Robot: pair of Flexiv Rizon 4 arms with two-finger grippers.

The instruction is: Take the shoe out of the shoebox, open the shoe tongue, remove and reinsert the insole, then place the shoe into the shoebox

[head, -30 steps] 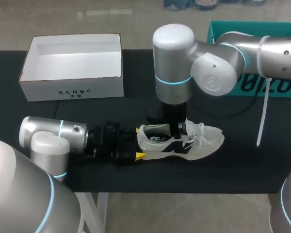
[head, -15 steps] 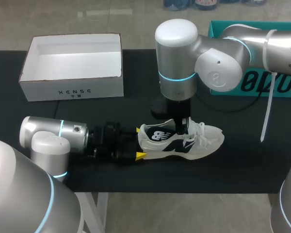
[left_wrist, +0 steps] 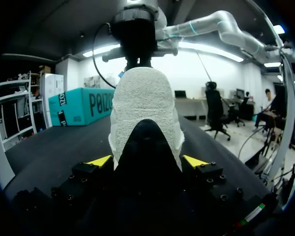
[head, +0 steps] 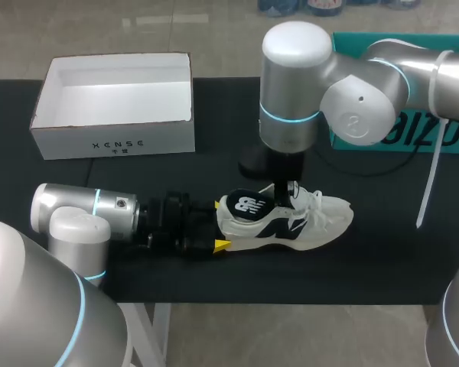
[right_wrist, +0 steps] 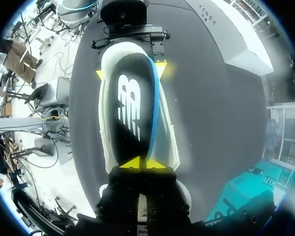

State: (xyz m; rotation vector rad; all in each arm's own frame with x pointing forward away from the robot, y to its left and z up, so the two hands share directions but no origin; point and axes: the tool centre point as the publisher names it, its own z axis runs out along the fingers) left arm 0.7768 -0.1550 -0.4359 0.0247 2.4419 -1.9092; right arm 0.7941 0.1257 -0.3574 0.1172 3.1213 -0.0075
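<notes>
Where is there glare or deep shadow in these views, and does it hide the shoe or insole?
Left wrist view: bright lights behind the shoe leave its white heel, in the left gripper, clear to see. Right wrist view: the shoebox is washed out by glare; the insole in the right gripper is lit well. Head view: even light, nothing hidden.

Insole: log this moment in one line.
left gripper shut on shoe at heel | right gripper shut on insole, partly out | shoebox empty
</notes>
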